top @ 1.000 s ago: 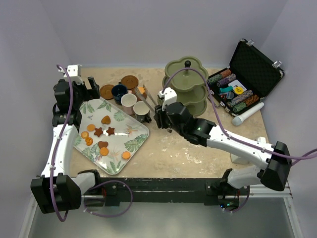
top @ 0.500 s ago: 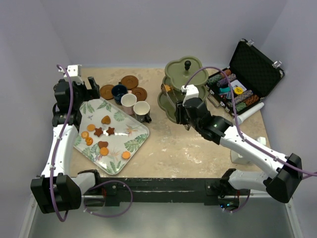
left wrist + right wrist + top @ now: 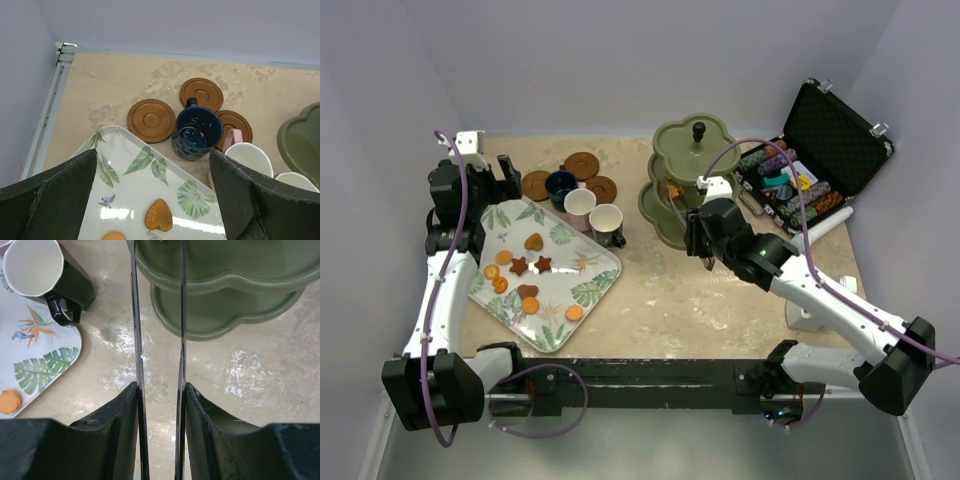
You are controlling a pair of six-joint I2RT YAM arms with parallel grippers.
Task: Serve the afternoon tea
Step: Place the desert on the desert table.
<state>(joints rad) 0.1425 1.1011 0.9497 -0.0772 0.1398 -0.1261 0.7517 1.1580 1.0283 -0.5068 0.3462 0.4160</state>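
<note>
The olive-green three-tier stand [image 3: 695,150] rises at the back centre. My right gripper [image 3: 698,234] is shut on metal tongs [image 3: 135,340], whose blades reach over the stand's middle tier [image 3: 240,270]. A bit of orange biscuit [image 3: 161,241] shows between their tips. More biscuits [image 3: 530,270] lie on the leaf-patterned tray [image 3: 590,290]. Behind the tray stand the navy cup [image 3: 198,132], the pinkish-white cup [image 3: 580,205] and the dark grey cup [image 3: 606,222], next to three brown saucers [image 3: 151,120]. My left gripper [image 3: 152,155] hangs open over the tray's far corner, holding nothing.
An open black case of poker chips [image 3: 810,170] sits at the back right, with a white cylinder [image 3: 820,230] lying in front of it. The right arm [image 3: 820,295] stretches across the right half of the table. A wall runs close behind the saucers.
My right gripper has carried the tongs and biscuit rightward from beside the cups to the stand's middle tier. The left arm has stayed still.
</note>
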